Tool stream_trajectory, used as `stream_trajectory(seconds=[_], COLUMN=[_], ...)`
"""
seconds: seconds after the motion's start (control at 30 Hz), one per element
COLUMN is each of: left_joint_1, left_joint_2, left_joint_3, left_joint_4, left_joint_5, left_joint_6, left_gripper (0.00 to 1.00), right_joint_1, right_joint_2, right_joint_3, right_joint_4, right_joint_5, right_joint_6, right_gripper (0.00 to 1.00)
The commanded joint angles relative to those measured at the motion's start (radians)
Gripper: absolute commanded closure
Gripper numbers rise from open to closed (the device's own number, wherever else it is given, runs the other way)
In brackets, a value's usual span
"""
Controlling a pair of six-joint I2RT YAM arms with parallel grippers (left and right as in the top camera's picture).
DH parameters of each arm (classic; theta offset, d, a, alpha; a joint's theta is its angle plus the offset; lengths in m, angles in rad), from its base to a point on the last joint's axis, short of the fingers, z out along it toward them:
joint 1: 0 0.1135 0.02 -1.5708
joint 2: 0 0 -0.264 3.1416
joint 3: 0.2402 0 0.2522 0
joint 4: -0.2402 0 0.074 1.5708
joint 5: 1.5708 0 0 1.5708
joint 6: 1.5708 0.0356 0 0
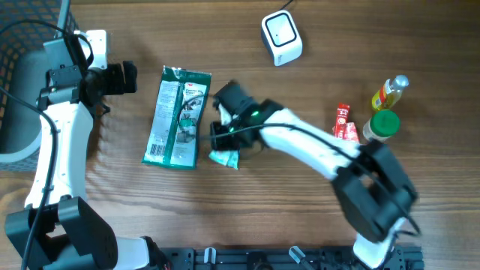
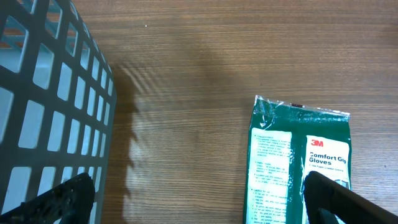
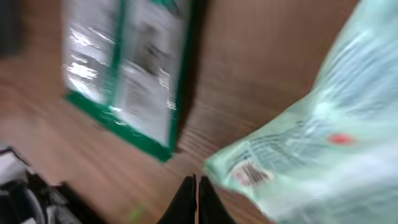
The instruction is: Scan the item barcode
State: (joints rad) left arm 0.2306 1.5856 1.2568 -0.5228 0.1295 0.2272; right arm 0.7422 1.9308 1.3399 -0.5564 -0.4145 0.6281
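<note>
Packet faces barcode-up, slanting away from closed right pincer; left pincer open

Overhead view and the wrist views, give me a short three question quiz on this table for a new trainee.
1. True or false: the left jaws stand wide open.
2. Where does the white scanner sit in the overhead view? A near the top edge, B bottom left corner, C far left edge.
3. What brand is printed on the green gloves pack?
Key: 1 true. 2 A. 3 3M.
</note>
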Motion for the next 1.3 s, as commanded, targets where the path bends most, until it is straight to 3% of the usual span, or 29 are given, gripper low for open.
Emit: stream_trajectory(seconds=[0.0,0.23,0.47,0.87,1.07,1.27], left_joint_1=[0.003,0.003,0.003,0.003,0.003,0.003], left_joint_2=[-0.013,-0.013,-0.013,-0.013,-0.013,-0.013], left_joint_3=[0.013,0.013,0.013,0.013,0.013,0.013], left_joint_4=[0.002,0.002,0.002,0.002,0.002,0.002], left_joint_5=[0.012,0.012,0.012,0.012,0.011,0.012], left_joint_6=[0.012,0.012,0.012,0.012,0.012,0.012], left_gripper=[0.0,0.0,0.0,0.0,0.0,0.0], right_joint_1=[-0.07,-0.093,-0.088,-0.088,-0.073,-0.047], right_joint_2=[-0.096,-0.074,-0.068,-0.222,-0.144,0.078], right_joint_3=[0.035,-0.072,-0.28,-0.169,-0.17,-0.17], right_joint_4=[-0.046,-0.069,0.18,0.153,0.167,0.237], right_joint_5=[0.018,0.202,0.206,0.129,0.129,0.129], right_joint_6=[-0.051,0.016,0.03,-0.025,-0.026,-0.026], right_gripper=[0.96,0.96,0.96,0.96,0.96,0.95])
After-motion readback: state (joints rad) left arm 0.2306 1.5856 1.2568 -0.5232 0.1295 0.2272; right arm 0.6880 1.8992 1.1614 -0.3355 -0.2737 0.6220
